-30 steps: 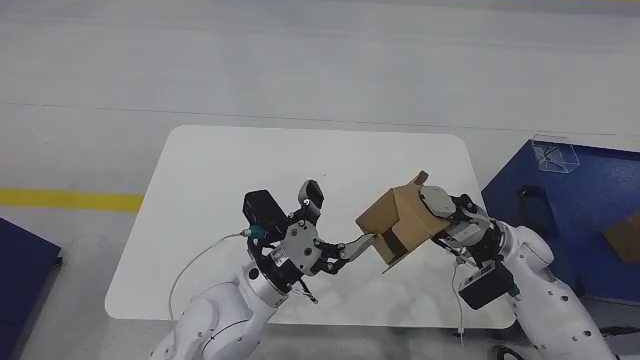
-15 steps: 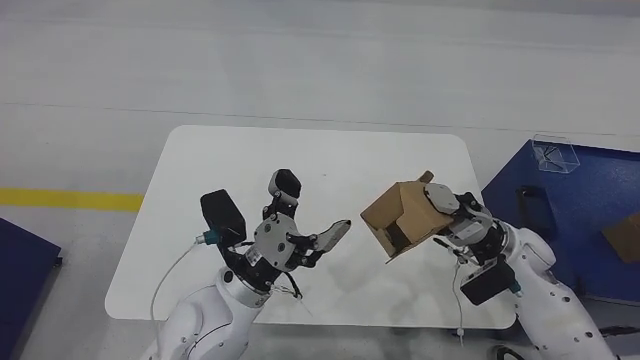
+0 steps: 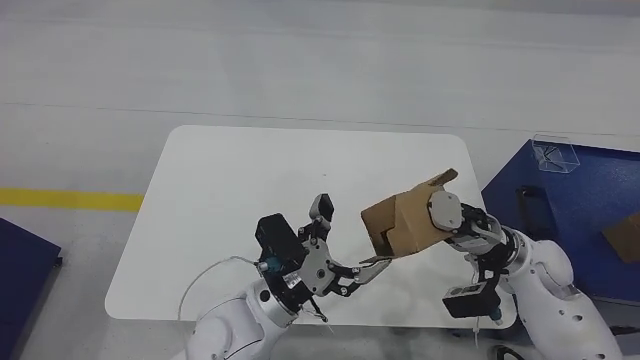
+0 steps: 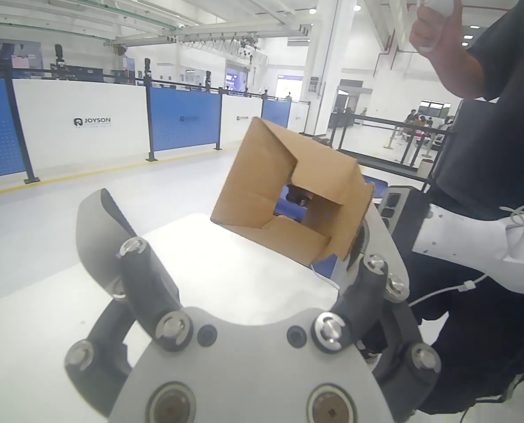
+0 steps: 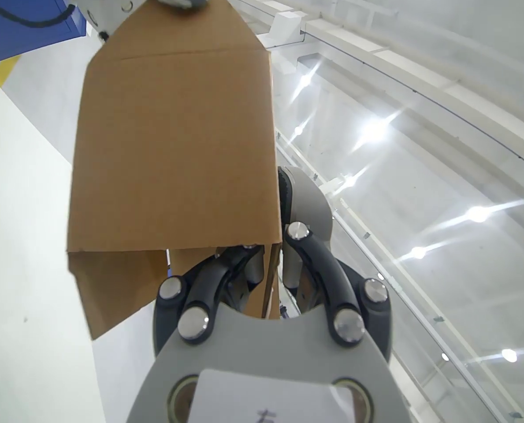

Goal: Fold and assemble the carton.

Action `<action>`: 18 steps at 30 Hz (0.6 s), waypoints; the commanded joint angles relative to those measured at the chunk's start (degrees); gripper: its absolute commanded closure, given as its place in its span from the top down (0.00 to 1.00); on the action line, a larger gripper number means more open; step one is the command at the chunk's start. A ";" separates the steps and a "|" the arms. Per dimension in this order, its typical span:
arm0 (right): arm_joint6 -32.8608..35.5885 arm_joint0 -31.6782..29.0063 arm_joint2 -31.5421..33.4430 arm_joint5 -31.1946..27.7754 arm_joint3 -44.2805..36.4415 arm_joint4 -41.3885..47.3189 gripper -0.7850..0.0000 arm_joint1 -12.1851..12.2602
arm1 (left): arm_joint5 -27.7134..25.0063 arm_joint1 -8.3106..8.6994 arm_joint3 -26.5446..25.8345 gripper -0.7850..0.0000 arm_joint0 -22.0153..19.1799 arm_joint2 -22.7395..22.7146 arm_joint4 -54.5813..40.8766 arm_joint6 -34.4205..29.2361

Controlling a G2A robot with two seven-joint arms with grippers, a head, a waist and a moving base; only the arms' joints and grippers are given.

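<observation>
The right end effector [image 3: 447,212] is clamped on one wall of the carton [image 3: 398,226], with one finger inside and one outside, and holds the half-formed box tilted in the air above the near right part of the table [image 3: 220,190]. The left end effector [image 3: 352,232] is spread wide and grips nothing, but the tip of one finger [image 3: 378,259] touches the carton's lower flap at the open end facing it. Half a second earlier the left arm was drawn back clear of the carton; it has since swung in to meet it, and the carton has turned slightly.
</observation>
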 commanded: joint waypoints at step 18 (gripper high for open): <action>-3.41 -1.56 1.42 -0.63 -1.39 0.08 0.00 -0.37 | 2.62 -0.49 1.29 1.00 -1.26 -0.39 -1.96 -1.99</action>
